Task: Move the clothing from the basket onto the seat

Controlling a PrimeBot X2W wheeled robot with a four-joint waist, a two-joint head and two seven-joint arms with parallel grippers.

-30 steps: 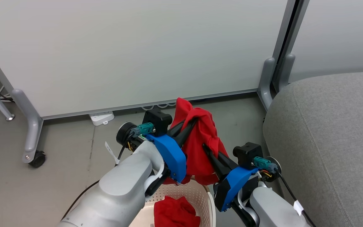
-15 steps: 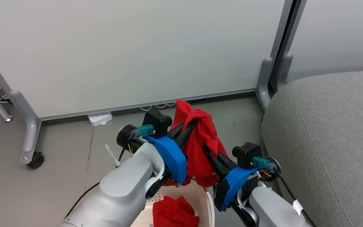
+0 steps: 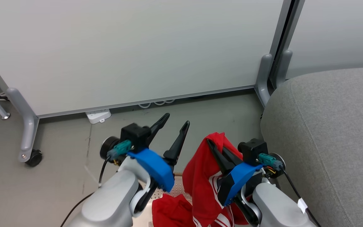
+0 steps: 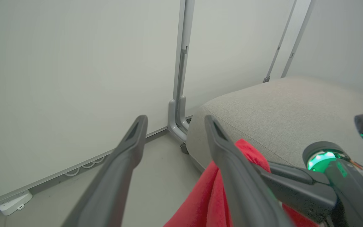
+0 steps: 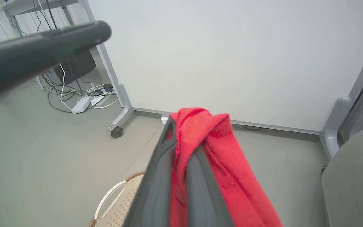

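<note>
My right gripper point(image 3: 209, 143) is shut on a red garment point(image 3: 200, 179) with white stripes, which hangs from its fingers over the basket point(image 3: 177, 186). In the right wrist view the red garment point(image 5: 219, 151) drapes over the closed right gripper point(image 5: 183, 137), above the basket's handle point(image 5: 118, 201). A second red garment point(image 3: 169, 211) lies in the basket. My left gripper point(image 3: 176, 120) stands open and empty left of the cloth; its fingers point(image 4: 137, 132) frame bare floor. The grey seat point(image 3: 326, 132) rises just right of my right arm.
A white partition panel point(image 3: 131, 50) on grey legs with a caster point(image 3: 31, 157) closes off the back. A white power strip point(image 3: 99, 116) lies at its foot, and cables point(image 5: 74, 94) trail on the floor to the left. Grey floor point(image 3: 49, 183) lies left of the basket.
My left gripper has let go of the garment, opened and swung left. The garment now hangs lower from the right gripper alone, showing its white stripes. The camera shifted slightly.
</note>
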